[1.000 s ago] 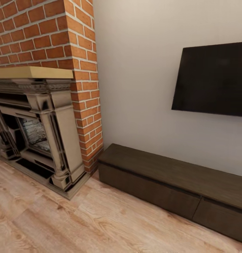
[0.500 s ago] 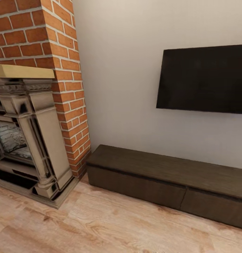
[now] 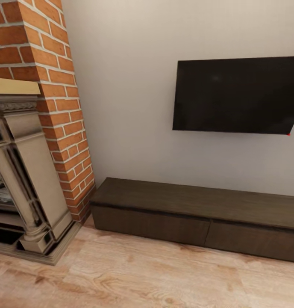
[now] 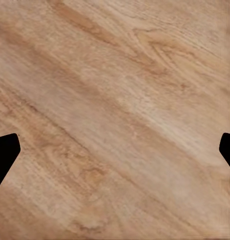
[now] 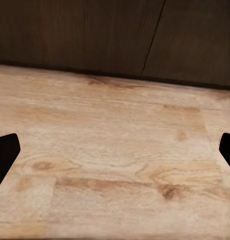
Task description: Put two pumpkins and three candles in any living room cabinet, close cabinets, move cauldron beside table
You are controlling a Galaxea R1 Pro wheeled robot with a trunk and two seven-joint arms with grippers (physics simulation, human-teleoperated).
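Jaws of both grippers, left [image 4: 115, 150] and right [image 5: 115, 150], spread wide and empty over floor [image 3: 134, 278]; cabinet [image 3: 198, 209] shut, below TV [image 3: 236, 96], right of fireplace [image 3: 23, 179]; step judged approach; next: open a drawer.

The cabinet [image 3: 194, 214] runs off the head view's right edge, so its far end is cut off, and so is the right side of the television [image 3: 239, 95]. The fireplace [image 3: 23, 179] is cropped at the left edge. In each wrist view, the edges cut the fingers [image 4: 4, 155] [image 5: 4, 152] down to dark tips
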